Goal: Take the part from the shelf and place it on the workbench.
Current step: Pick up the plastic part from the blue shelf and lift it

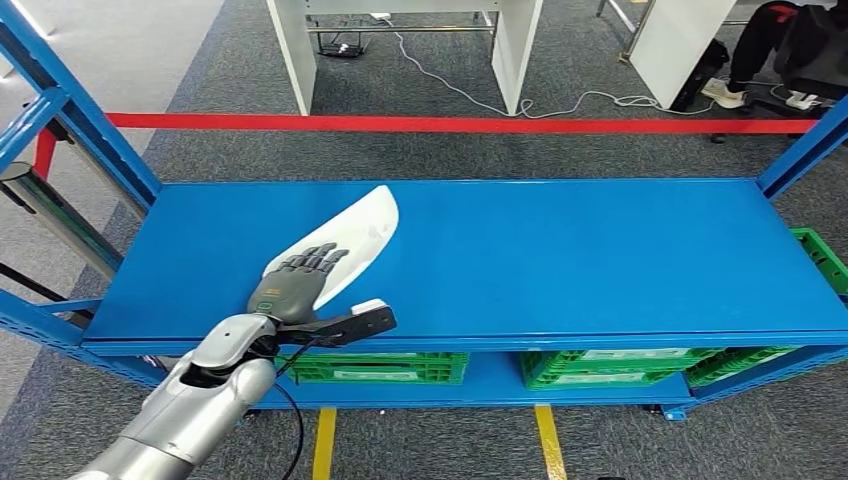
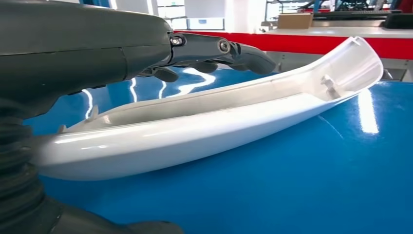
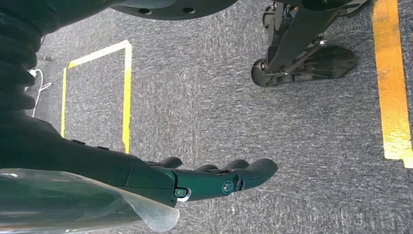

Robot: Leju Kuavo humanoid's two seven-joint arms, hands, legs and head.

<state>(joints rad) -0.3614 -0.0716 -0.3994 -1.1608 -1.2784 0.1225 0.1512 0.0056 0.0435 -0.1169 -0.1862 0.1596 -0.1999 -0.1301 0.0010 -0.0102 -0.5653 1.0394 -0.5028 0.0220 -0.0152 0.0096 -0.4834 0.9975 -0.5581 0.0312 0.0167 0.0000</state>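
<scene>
The white part (image 1: 345, 243) lies on the blue shelf (image 1: 560, 260), left of centre in the head view. The left hand (image 1: 295, 280) rests over its near end, fingers extended, apparently not yet clasped. Next: closing and lifting. The right hand (image 3: 214, 180) hangs empty, fingers loosely apart.
</scene>
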